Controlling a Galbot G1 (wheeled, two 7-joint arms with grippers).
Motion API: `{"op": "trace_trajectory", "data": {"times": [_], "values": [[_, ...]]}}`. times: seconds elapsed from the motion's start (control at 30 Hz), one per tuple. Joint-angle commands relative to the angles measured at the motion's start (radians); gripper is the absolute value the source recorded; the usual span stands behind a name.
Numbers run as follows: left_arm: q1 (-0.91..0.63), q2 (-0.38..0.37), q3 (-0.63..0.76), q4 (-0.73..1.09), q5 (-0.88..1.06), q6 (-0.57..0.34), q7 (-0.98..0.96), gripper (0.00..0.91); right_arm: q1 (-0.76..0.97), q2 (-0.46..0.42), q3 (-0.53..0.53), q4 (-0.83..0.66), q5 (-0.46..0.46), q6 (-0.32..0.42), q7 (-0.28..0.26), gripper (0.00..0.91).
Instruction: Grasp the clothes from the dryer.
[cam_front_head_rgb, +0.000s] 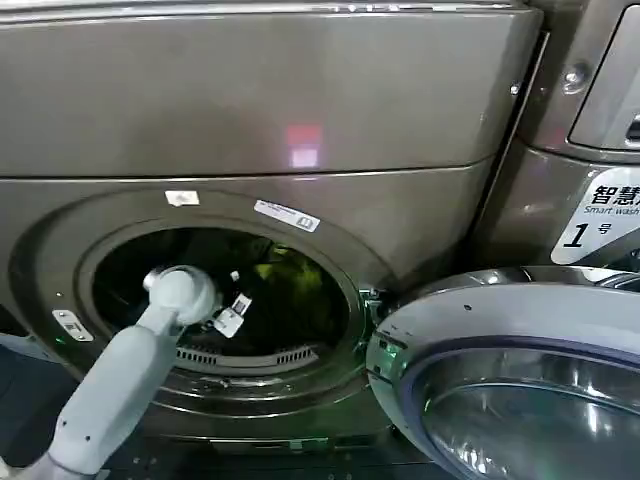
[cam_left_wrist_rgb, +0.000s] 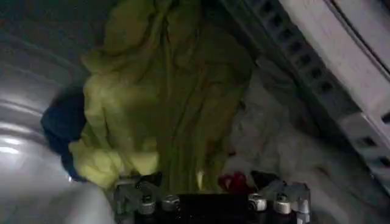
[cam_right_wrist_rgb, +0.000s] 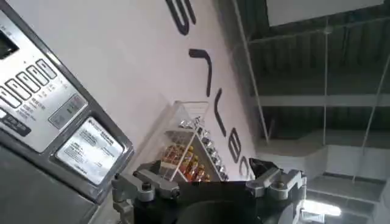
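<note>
While the left gripper (cam_left_wrist_rgb: 210, 193) is reaching into the grey-brown metal dryer (cam_front_head_rgb: 300, 120) with its fingers apart, the crumpled yellow-green cloth garment (cam_left_wrist_rgb: 164, 103) lies ungrasped inside the drum, so closing and pulling out remain, and the right gripper (cam_right_wrist_rgb: 210, 185), also spread, waits aside.

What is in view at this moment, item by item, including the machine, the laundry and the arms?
Dryer: one, bronze-grey, facing the robot, drum opening exposed.
Dryer door: one, silver-rimmed, swung open to the right.
Neighbouring machine: one, same finish, right, white label numbered 1.
Yellow-green garment: one, heaped in the drum.
White cloth: one, beside the yellow-green one.
Dark blue cloth: one, on its other side.
Left gripper: open, inside the drum, facing the garments.
Right gripper: open, raised clear, pointing at wall and ceiling.
</note>
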Motion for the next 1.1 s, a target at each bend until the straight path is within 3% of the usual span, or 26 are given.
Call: {"op": "trace_trajectory", "data": {"times": [0.03, 0.47, 1.0, 1.03, 1.07, 1.1], "values": [[0.004, 0.038, 0.021, 0.004, -0.009, 0.042, 0.000, 0.907, 0.002, 0.003, -0.006, 0.002, -0.004, 0.003, 0.000, 0.907], [0.064, 0.094, -0.040, -0.053, 0.135, 0.083, -0.002, 0.907, 0.015, 0.019, -0.034, 0.032, -0.003, -0.001, 0.000, 0.907], [0.196, 0.158, -0.131, -0.112, 0.057, 0.181, -0.003, 0.907, -0.043, 0.042, 0.011, 0.069, 0.045, -0.002, -0.003, 0.907], [0.209, 0.166, -0.142, -0.124, 0.049, 0.184, -0.003, 0.614, -0.049, 0.045, 0.018, 0.073, 0.054, -0.002, -0.004, 0.907], [0.211, 0.168, -0.146, -0.123, 0.047, 0.185, -0.003, 0.546, -0.047, 0.045, 0.018, 0.075, 0.055, -0.003, -0.003, 0.907], [0.208, 0.166, -0.145, -0.116, 0.045, 0.184, -0.003, 0.330, -0.044, 0.044, 0.015, 0.076, 0.054, -0.004, -0.002, 0.907]]}}
